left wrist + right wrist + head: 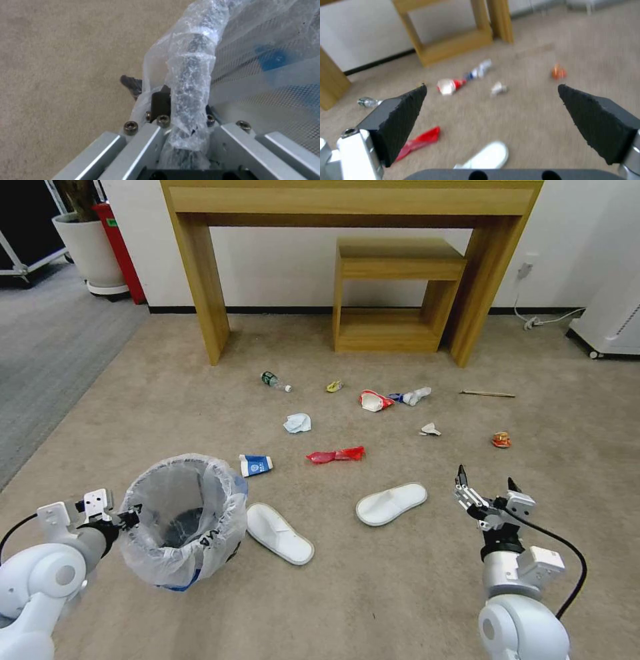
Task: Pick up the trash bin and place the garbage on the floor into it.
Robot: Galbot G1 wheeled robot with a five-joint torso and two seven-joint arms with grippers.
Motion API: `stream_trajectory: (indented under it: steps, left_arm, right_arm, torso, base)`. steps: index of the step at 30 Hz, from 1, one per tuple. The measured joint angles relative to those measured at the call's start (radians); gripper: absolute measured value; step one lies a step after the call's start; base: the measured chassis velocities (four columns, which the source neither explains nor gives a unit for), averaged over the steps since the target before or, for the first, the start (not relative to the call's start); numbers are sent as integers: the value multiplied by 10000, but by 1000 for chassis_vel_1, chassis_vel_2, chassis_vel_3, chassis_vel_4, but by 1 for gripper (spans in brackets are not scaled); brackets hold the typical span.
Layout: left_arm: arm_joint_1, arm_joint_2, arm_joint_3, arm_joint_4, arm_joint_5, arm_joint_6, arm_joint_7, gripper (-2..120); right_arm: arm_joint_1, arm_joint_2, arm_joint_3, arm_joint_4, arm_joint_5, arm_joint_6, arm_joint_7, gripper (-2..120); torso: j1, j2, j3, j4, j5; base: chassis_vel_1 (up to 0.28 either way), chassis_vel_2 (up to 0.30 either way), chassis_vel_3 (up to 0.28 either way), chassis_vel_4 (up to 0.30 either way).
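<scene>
The big wooden bench point(353, 207) stands by the wall, with a small wooden stool point(393, 293) under it. A white plant pot point(90, 250) sits far off to the left. All the mess lies on the tan floor point(400, 593).

The trash bin point(183, 520) is low on the robot's left, just beside one slipper. Its white bag has dark letters and blue print, too crumpled to read. The left end effector point(130, 519) is clenched on the bin's rim — in the left wrist view the bag-wrapped rim point(190, 82) runs between its fingers.

The right end effector point(487, 487) hangs over bare floor with its two black fingers point(403, 120) spread wide, grasping nothing.

Two white slippers lie in front: one point(280, 533) by the bin, one point(391, 504) nearer the middle. A blue-white paper cup point(256, 465) has print too small to read. Past them are a red wrapper point(337, 454), crumpled paper point(297, 423), a red-and-white wrapper point(373, 401), a clear bottle point(275, 381) and a thin stick point(487, 394). The orange wrapper point(501, 440) sits off to the right — the right wrist view shows it too point(558, 72), well ahead of the open fingers.
</scene>
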Motion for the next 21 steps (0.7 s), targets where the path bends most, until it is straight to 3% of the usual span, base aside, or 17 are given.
stream_trajectory:
  steps: [6, 10, 18, 21]
  left_arm:
    - [4, -70, 14, 61, 50, 0, 8, 1]
    - [18, -135, 13, 101, 107, 0, 7, 1]
    - [41, -290, 8, 258, 262, -10, 7, 1]
    - [66, -371, 12, 295, 361, -30, 7, 1]
  right_arm:
    - [1229, 6, -476, -1257, 1687, -1212, 1981, 100]
    - [2182, 32, -894, -2350, 2335, -1469, 2713, 100]
    - [3654, 220, -1658, -3916, 3205, -1803, 3517, 100]
    - [4452, 506, -2033, -5143, 3380, -1824, 3810, 100]
  torso:
    - [0, 0, 1, 1, 0]
    - [1, 0, 1, 2, 2]
    - [0, 0, 1, 1, -1]
    - [0, 0, 0, 3, -1]
  base:
    - [0, 0, 0, 0]
    - [0, 0, 0, 0]
    - [0, 0, 0, 0]
    - [0, 0, 0, 0]
